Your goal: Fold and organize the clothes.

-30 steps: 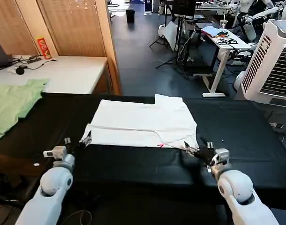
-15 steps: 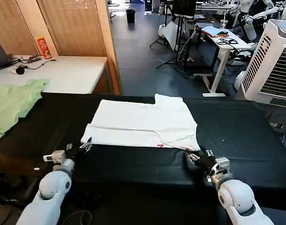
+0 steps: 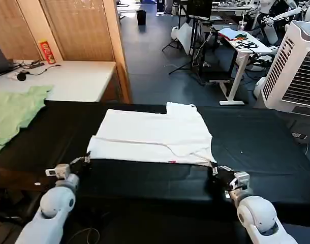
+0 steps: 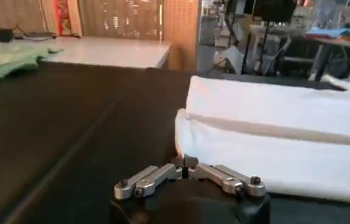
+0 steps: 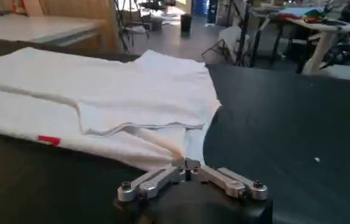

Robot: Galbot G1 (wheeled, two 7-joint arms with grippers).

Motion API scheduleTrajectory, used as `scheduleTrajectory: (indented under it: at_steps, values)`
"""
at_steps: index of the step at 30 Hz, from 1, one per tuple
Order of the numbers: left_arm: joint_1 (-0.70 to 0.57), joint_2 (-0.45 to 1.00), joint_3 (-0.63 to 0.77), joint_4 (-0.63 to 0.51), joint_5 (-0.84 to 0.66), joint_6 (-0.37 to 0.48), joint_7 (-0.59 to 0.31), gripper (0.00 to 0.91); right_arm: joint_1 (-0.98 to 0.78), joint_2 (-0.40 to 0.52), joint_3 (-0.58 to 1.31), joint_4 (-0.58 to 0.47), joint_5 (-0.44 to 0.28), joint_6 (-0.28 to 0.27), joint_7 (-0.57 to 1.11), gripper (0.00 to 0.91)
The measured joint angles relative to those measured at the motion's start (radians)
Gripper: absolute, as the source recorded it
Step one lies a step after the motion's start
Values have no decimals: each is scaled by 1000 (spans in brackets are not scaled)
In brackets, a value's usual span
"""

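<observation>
Black cloth-covered table [image 3: 256, 147], workshop floor and desks beyond; light green garment [image 3: 12, 114] at far left edge

Head view: white T-shirt [image 3: 152, 134] lies partly folded mid-table. Left gripper [image 3: 84, 160] clamped on its near-left corner, right gripper [image 3: 216, 170] clamped on its near-right corner. Change over the last second: both grippers have drawn back toward the robot and the near hem has come with them, pulled straighter and tauter; shirt sits slightly nearer. Judgement: cloth is being tensioned and smoothed ahead of the next fold, task about midway. Red mark visible at near hem, too small to read. Red canister [image 3: 46, 52] on white counter, label illegible

Left wrist view: left gripper [image 4: 185, 162] fingers together on corner of T-shirt [image 4: 272, 140], folded layers stacked above. No writing

Right wrist view: right gripper [image 5: 187, 163] fingers together on bunched hem of T-shirt [image 5: 101, 91]. Red print fragment [image 5: 49, 140] near the hem, not legible
</observation>
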Motion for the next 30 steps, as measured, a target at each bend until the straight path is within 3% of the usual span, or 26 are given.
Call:
scheduleTrajectory:
  at_steps: [5, 13, 15, 16, 17, 24, 30]
  values:
    - [88, 55, -21, -78, -2, 15, -6, 0, -103, 4, 35, 89, -4, -35, 13, 68]
    - [235, 123, -63, -206, 4, 26, -11, 0, -244, 10, 74, 179, -23, -34, 7, 68]
    - [265, 128, -71, -227, 4, 26, -11, 0, -260, 13, 72, 192, -26, -32, 3, 137]
    - [278, 129, -75, -234, 4, 28, -14, 848, -268, 16, 71, 198, -33, -32, -3, 790]
    - [289, 129, -78, -241, 4, 28, -18, 878, -275, 17, 68, 204, -42, -32, -11, 878]
    - [343, 110, -111, -298, 6, 55, -26, 878, -315, 6, 74, 253, -57, -43, -24, 878]
    - [377, 97, -151, -358, -8, 116, -23, 878, -308, -13, 119, 282, -2, -30, -29, 878]
